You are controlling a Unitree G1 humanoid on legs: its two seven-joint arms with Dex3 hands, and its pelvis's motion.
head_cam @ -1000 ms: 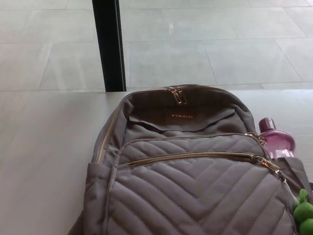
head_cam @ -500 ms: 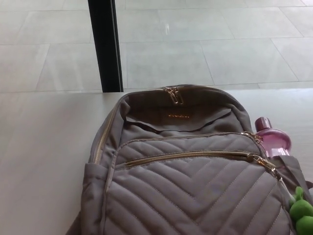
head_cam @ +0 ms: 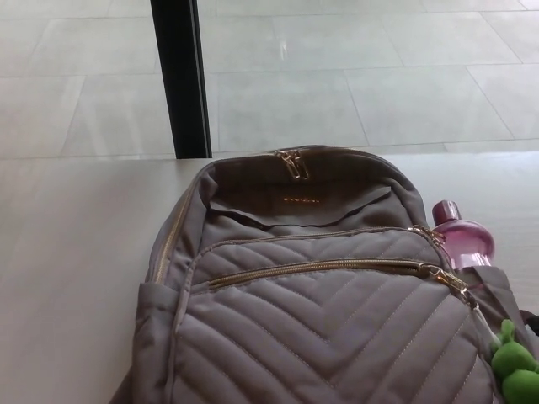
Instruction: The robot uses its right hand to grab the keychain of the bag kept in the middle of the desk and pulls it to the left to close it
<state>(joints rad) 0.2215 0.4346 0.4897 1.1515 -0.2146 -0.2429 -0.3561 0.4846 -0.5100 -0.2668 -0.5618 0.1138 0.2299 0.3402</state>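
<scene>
The bag (head_cam: pixel 320 320) is lying on the table (head_cam: pixel 76 252); a green keychain (head_cam: pixel 515 366) is dangling at its right, below a pink bottle (head_cam: pixel 465 240); neither of my hands is showing.

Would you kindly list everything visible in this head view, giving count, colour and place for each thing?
backpack: one, taupe, quilted, lying in the middle of the desk, top zipped shut
zip pulls: a pair, gold, at the top edge of the backpack
keychain: one, green, hanging by the backpack at the picture's lower right corner
bottle: one, pink, in the backpack's side pocket, picture right
desk: one, pale wood, under the backpack
post: one, black, upright behind the desk
floor: pale tiles, beyond the desk
robot hand: none in view, left or right
</scene>
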